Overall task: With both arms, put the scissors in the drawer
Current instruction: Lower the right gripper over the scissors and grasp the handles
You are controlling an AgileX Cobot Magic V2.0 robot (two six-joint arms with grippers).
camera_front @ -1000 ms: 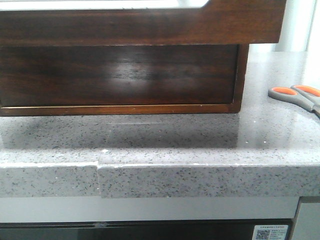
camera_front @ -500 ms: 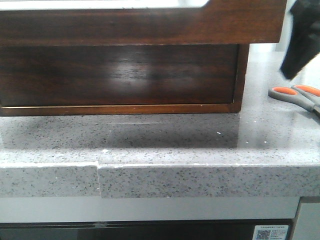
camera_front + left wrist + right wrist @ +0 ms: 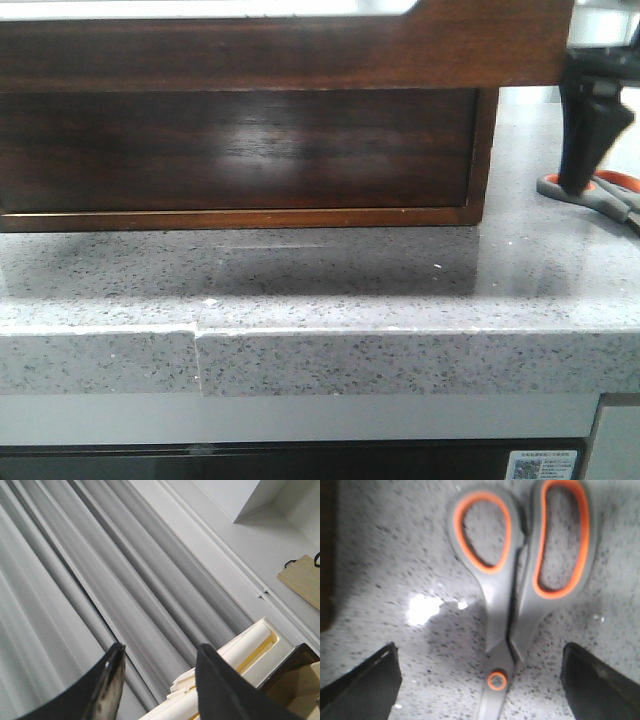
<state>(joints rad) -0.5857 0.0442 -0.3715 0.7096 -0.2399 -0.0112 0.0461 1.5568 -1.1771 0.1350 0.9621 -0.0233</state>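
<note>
Grey plastic, orange-lined: scissors (image 3: pixel 512 587), closed, flat on speckled worktop (image 3: pixel 395 570), centred between and below the spread right tool (image 3: pixel 480 672). Judged light, rigid, slippery; best pinched across handle necks near the pivot.

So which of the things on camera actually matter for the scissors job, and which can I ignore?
Part of the job:
- scissors, flat on the countertop
- drawer, its front at the top of the front view
- right gripper, open, straddling the scissors
- left gripper, open, raised

Ignore:
- paper rolls
- curtain
- QR sticker
</note>
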